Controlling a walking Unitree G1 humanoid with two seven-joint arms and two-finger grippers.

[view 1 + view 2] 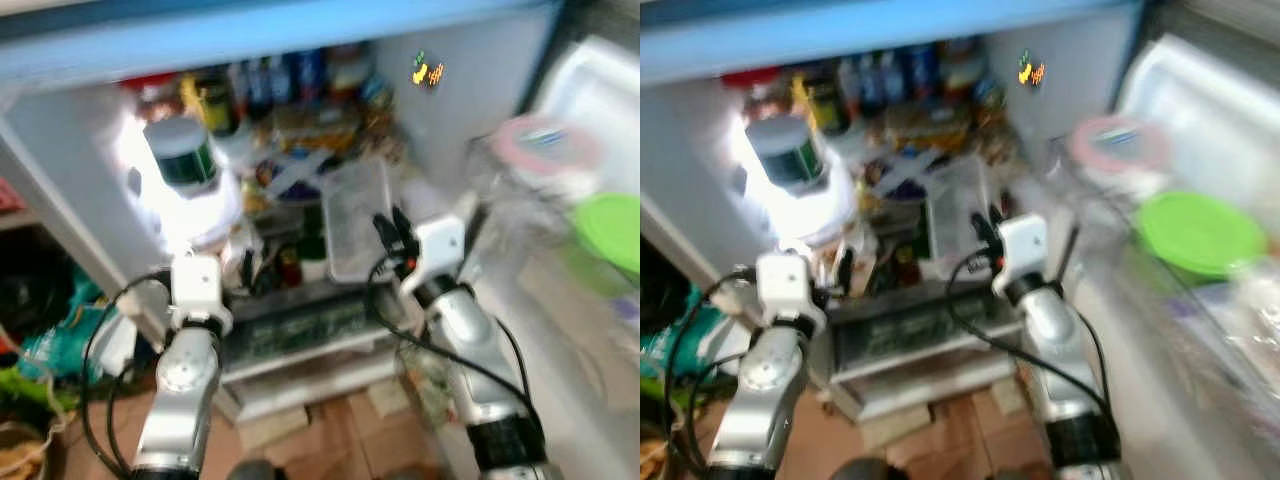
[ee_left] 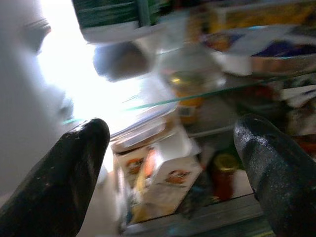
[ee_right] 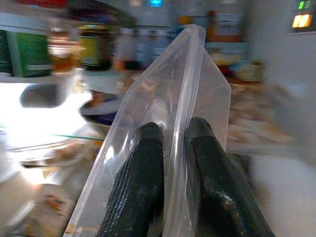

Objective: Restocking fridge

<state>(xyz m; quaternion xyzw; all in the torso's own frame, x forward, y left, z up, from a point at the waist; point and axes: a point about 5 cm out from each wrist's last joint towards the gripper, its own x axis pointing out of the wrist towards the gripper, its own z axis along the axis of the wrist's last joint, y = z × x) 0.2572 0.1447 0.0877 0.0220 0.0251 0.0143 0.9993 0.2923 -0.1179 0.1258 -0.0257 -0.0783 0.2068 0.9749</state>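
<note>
The fridge (image 1: pixel 470 100) stands open before me, its shelves packed with jars and bottles. My right gripper (image 1: pixel 392 232) is shut on the edge of a clear plastic container (image 1: pixel 355 215), held tilted in front of the middle shelf; the right wrist view shows both fingers (image 3: pixel 148 187) pinching its thin rim (image 3: pixel 185 89). My left gripper (image 2: pixel 173 163) is open and holds nothing, raised before the lower left shelves near a carton (image 2: pixel 165 177) and a gold-lidded jar (image 2: pixel 224 173). A large green-labelled tub (image 1: pixel 182 152) sits on the glass shelf at the left.
The fridge door (image 1: pixel 590 200) hangs open at the right, carrying a green-lidded tub (image 1: pixel 612 228) and a pink-rimmed container (image 1: pixel 545 145). A drawer (image 1: pixel 300 325) sits at the fridge bottom. Bags (image 1: pixel 55 330) lie on the floor at the left. The views are blurred.
</note>
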